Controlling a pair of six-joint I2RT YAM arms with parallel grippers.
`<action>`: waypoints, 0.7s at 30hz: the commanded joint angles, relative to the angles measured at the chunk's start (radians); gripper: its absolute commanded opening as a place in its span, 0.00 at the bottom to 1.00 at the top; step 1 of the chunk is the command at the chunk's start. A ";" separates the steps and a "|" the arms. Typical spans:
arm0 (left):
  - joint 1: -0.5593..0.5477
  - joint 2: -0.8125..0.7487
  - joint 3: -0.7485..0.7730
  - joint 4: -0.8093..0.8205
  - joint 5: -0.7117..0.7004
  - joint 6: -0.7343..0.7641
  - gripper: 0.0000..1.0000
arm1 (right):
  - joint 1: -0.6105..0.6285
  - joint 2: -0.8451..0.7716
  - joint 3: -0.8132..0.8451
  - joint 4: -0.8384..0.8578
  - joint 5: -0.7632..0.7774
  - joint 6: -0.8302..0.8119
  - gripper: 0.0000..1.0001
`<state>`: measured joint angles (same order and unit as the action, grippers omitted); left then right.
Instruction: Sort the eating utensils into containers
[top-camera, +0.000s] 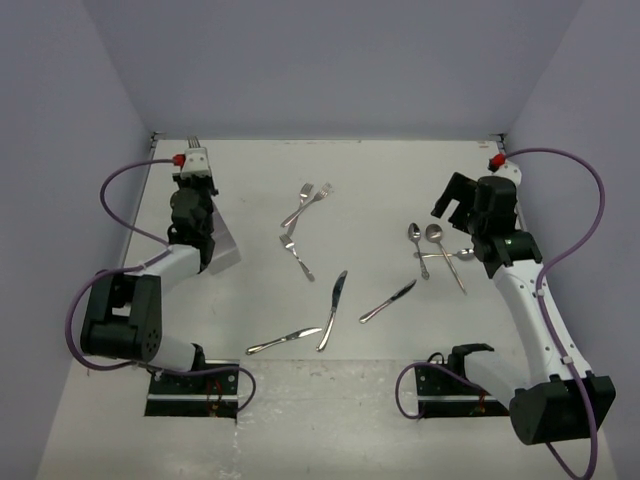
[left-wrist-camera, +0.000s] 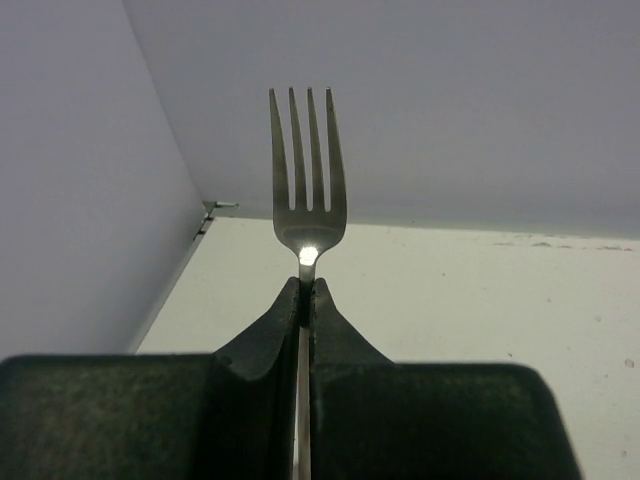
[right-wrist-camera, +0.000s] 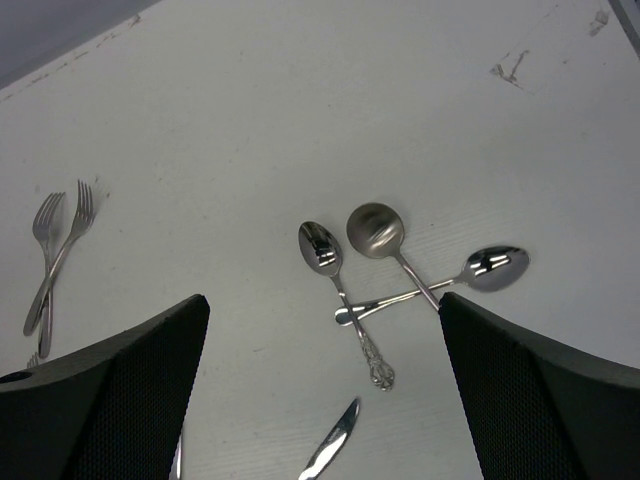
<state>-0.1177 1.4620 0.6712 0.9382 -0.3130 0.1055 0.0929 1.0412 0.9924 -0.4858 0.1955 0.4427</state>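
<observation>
My left gripper (top-camera: 192, 182) is at the far left of the table, shut on a silver fork (left-wrist-camera: 307, 170) held by its neck, tines pointing toward the back wall. A light grey shape (top-camera: 228, 250) beside the left arm may be the holder; the arm hides most of it. My right gripper (top-camera: 455, 205) is open and empty above three spoons (top-camera: 434, 240), which also show in the right wrist view (right-wrist-camera: 375, 230), two of them crossed. Two crossed forks (top-camera: 307, 200) and a third fork (top-camera: 296, 252) lie mid-table. Three knives (top-camera: 334, 308) lie nearer the front.
Grey walls close in the table on the left, back and right. In the right wrist view the two forks (right-wrist-camera: 55, 250) lie at the left and a knife tip (right-wrist-camera: 335, 445) shows between my fingers. Both arm bases and cables sit at the near edge.
</observation>
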 joint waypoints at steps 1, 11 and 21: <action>0.009 -0.049 -0.022 0.011 -0.015 -0.052 0.00 | -0.002 -0.007 0.011 0.012 0.041 -0.021 0.99; 0.007 -0.233 -0.065 -0.176 0.041 -0.175 0.70 | -0.002 -0.004 0.006 0.030 0.022 -0.021 0.99; -0.043 -0.296 0.278 -0.607 0.394 -0.136 1.00 | -0.002 -0.041 0.000 0.033 -0.015 -0.016 0.99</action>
<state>-0.1284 1.1507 0.7677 0.4953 -0.1081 -0.0425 0.0929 1.0210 0.9924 -0.4843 0.1902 0.4366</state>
